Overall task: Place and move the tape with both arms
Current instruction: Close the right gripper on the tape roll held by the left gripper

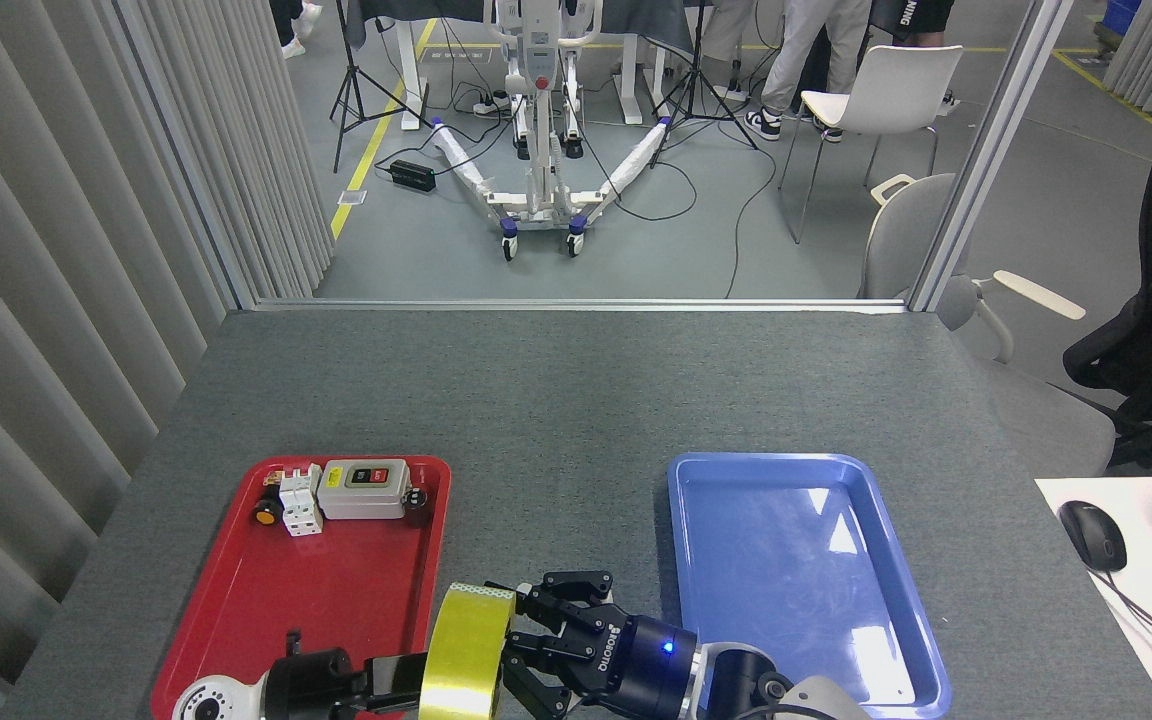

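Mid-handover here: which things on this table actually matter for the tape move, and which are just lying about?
In the job:
- tape roll, upright between both tools
- left tool, at the roll's left side
- right tool, fingers spread by the roll
- blue tray, empty, possibly the destination

Lying about:
- red tray
- switch box and white breakers in it
- mouse

A robotics lab: tripods (361,75), floor cables (736,215), a wheeled rig (539,195) beyond the table (576,400).
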Available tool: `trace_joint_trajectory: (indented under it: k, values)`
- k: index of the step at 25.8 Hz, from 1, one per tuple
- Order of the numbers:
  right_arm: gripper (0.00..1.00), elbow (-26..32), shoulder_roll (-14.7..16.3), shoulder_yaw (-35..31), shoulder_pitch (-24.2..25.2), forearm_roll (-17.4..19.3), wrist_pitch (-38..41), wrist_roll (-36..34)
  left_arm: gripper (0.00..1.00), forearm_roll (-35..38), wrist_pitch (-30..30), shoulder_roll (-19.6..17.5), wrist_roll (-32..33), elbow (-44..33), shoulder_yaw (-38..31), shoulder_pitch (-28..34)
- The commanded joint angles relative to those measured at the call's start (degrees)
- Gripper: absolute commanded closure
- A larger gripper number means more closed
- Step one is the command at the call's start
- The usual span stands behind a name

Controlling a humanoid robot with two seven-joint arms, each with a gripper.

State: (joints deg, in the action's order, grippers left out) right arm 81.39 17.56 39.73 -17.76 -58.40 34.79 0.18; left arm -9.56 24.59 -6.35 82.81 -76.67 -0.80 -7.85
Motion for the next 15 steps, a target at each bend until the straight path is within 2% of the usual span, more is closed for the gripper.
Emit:
trace_joint_trajectory:
  k: [1, 10, 15]
  values:
    - [0.63, 0.00, -0.07, 0.00, 0.00, -0.05, 0.02, 0.00, 1.00, -0.72, 0.02, -0.33, 0.07, 0.12, 0.01, -0.06]
    - [0.75, 0.00, -0.07, 0.00, 0.00, 0.04, 0.02, 0.00, 1.00, -1.78, 0.11, -1.12, 0.07, 1.08, -0.17, -0.94]
    - [0.77, 0.00, -0.25, 0.00, 0.00, 0.04, 0.02, 0.00, 1.00, -1.86, 0.72, -1.20, -0.11, 1.79, -0.87, -1.29]
